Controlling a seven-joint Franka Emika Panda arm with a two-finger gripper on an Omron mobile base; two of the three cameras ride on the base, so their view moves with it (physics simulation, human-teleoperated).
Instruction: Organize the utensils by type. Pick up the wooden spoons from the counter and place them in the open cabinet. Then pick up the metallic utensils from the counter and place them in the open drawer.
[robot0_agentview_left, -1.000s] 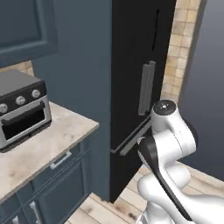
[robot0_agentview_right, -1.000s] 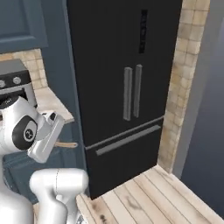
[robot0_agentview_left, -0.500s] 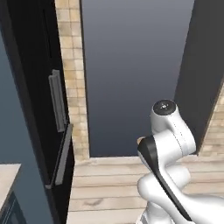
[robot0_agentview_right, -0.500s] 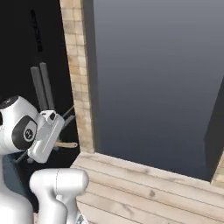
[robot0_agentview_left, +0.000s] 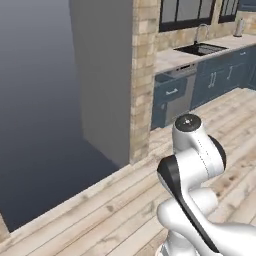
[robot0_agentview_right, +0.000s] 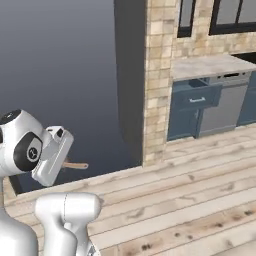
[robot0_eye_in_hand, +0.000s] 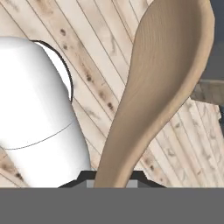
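Observation:
The wooden spoon (robot0_eye_in_hand: 162, 83) is light brown, and its oval bowl looms large in the hand view above the plank floor. My gripper (robot0_eye_in_hand: 113, 177) is shut on its handle, with the dark fingertips just showing on either side at the bottom. In the right base view the gripper (robot0_agentview_right: 62, 161) hangs at the left beside the arm, and a short end of the wooden spoon (robot0_agentview_right: 76, 165) sticks out to the right of it. The task's counter, the metallic utensils and the open cabinet are out of view.
A grey wall (robot0_agentview_left: 45, 100) and a brick column (robot0_agentview_right: 159, 80) stand ahead. Beyond it runs a sink counter (robot0_agentview_left: 200, 50) over slate-blue cabinets, with a slate-blue drawer (robot0_agentview_right: 195, 97) that is pulled well out. Light wooden floor (robot0_agentview_right: 190, 200) spreads below.
The whole picture has swung, so the camera moved: the black fridge and toaster-oven counter have left the views and the wall, brick column and sink counter have come in. The spoon stays in the grip.

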